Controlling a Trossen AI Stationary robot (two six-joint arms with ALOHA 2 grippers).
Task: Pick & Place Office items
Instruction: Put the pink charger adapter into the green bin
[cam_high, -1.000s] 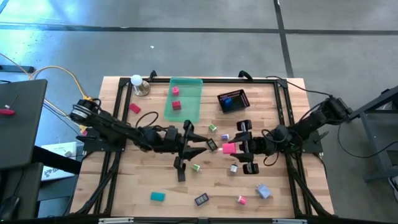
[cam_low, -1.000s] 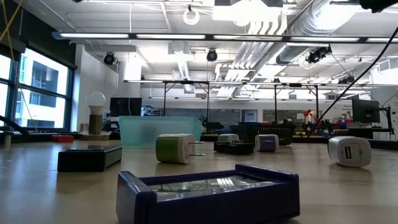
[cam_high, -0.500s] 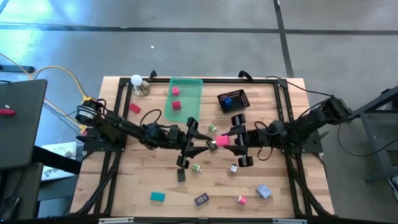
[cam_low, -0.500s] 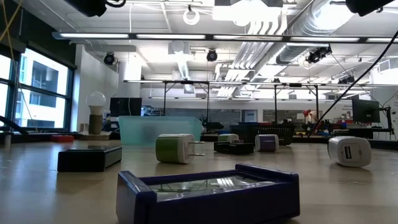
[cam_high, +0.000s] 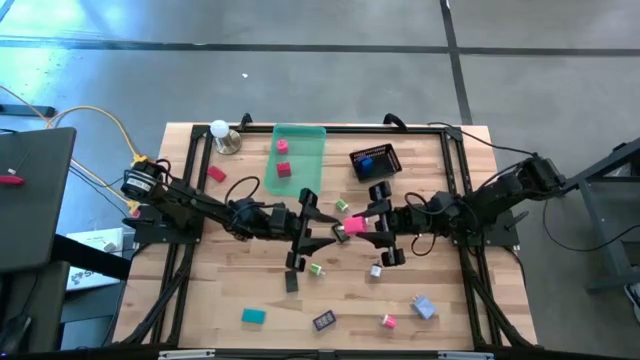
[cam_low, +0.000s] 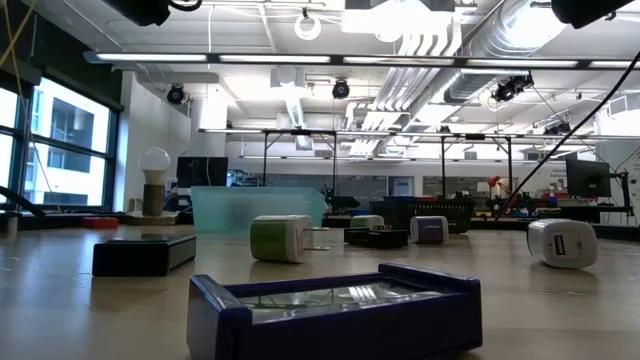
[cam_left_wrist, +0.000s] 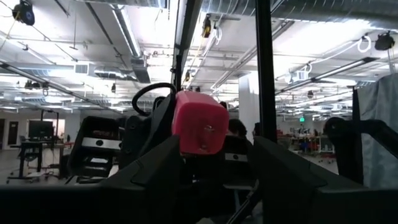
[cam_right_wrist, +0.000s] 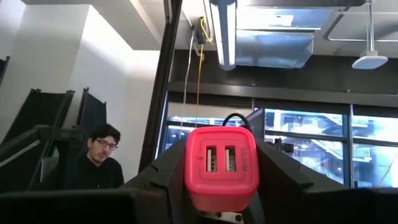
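- The pink charger showed two slots on its face and a line of small print beside them, too small to read.
- No other writing could be read on anything on the table.
- The right gripper held that pink charger between its fingers, above the middle of the table and just below the green tray as seen from overhead.
- The left gripper faced it from the other side, its fingers spread with nothing between them; its tips were close to the charger, perhaps touching it, though the overhead view was too coarse to be sure.
- From the left wrist, the charger sat straight ahead, clamped by the other arm's gripper.
- Compared with a second earlier, only the right gripper had moved slightly toward the tray, carrying the charger closer to the left gripper.
- The left fingers had widened over that second.
- The black basket lay to the right of the tray, and small pieces stayed scattered on the wood farther from the tray than the grippers, including a teal block.
- A person sat in the room beyond the table.
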